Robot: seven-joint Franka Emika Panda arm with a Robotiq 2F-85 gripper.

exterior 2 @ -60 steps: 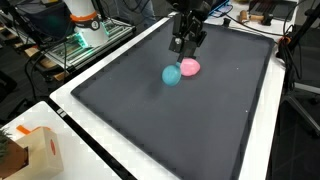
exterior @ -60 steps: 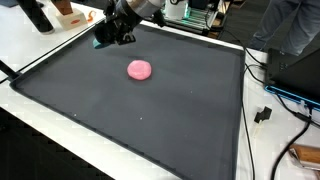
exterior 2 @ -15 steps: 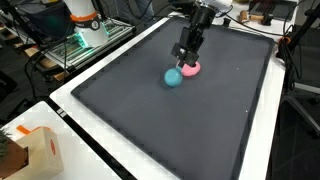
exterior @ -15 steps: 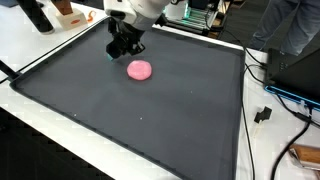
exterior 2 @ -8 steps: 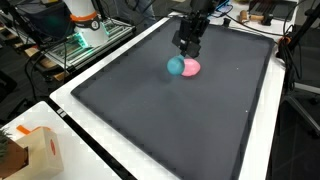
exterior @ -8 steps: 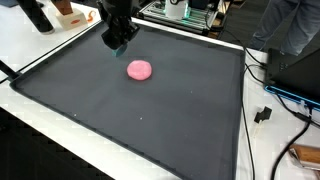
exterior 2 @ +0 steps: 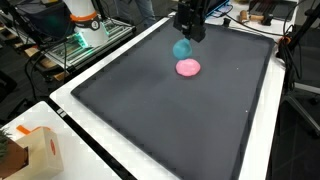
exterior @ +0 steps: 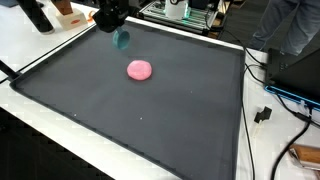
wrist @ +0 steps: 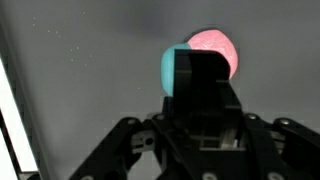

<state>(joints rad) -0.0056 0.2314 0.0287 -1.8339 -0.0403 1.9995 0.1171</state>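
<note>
The gripper is pinching the teal ball, fingers closed on it, holding it over the black mat near the pink ball.

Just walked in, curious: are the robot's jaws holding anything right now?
Gripper: closed on the small round teal ball, above the black mat.
</note>
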